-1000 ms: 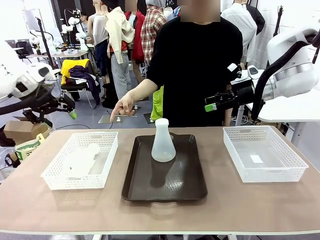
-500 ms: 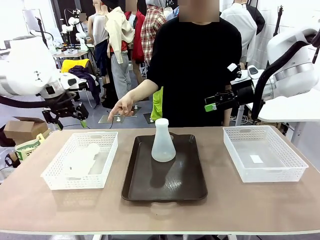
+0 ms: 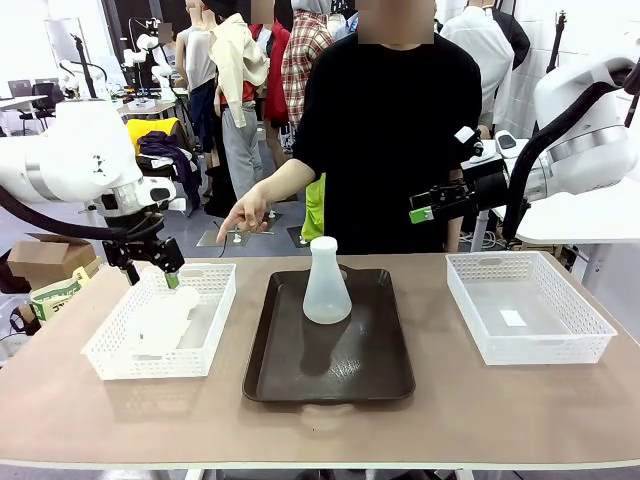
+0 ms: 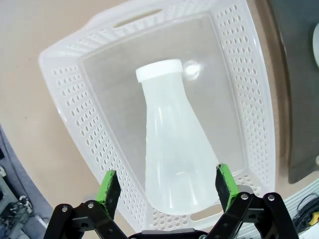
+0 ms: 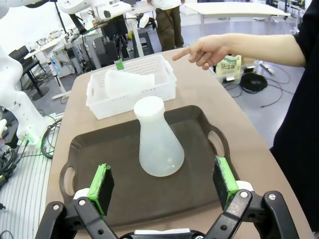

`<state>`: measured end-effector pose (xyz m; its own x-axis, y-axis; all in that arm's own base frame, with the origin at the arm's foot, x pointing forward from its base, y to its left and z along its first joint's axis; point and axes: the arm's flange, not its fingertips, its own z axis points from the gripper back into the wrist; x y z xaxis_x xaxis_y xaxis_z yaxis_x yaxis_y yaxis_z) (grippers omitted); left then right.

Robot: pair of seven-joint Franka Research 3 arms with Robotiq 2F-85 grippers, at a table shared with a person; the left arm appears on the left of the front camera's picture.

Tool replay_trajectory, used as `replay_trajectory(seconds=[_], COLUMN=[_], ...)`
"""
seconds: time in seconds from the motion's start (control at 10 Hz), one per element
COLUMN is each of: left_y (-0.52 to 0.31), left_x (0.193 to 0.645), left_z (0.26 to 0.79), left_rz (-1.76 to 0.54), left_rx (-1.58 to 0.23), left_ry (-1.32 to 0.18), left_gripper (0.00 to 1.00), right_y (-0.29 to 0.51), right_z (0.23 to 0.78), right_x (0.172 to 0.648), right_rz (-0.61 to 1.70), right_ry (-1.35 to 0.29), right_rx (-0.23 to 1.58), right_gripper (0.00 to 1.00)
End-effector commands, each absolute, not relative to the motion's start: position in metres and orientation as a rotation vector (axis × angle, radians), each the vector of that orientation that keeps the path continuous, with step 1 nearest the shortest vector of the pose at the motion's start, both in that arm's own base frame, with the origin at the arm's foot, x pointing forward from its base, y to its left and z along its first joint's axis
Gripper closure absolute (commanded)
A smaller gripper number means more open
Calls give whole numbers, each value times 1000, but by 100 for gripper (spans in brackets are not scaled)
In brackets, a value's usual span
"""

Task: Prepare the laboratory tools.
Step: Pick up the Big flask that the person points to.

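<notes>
The front camera looked across the tan table [image 3: 500, 410] at the person in a black top [image 3: 390, 130], upper centre. The left wrist camera looked straight down, close over the white perforated plastic basket [image 4: 75, 99] holding a lying frosted-white conical flask [image 4: 172, 159]. The right wrist camera looked slantwise over the dark brown rectangular tray [image 5: 99, 149]; that basket sat upper left.

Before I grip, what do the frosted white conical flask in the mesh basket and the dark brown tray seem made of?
Flask: probably plastic, matte and translucent; the basket shows dimly through it. Tray: likely moulded plastic, semi-gloss; soft reflections on its floor.
</notes>
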<state>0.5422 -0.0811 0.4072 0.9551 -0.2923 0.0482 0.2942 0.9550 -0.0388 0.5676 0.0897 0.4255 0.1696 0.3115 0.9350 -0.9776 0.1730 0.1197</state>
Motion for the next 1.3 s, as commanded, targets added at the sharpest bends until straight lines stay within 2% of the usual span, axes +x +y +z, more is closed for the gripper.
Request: replay_trajectory(seconds=[0.0,0.4,1.2], left_y=[-81,-96,-96], left_x=[550,570,620], left_z=[395,379,352], left_rz=[-394,-456,-398], left_rx=[-8,-35,-62], left_ry=[-44,-88,-110], left_gripper=[0,0,0], right_y=[90,90,90], right_z=[426,426,426], right_x=[568,568,568], right_rz=[1131,1131,1131], right_ry=[-924,-924,-924], right_rx=[926,926,926], right_gripper=[0,0,0])
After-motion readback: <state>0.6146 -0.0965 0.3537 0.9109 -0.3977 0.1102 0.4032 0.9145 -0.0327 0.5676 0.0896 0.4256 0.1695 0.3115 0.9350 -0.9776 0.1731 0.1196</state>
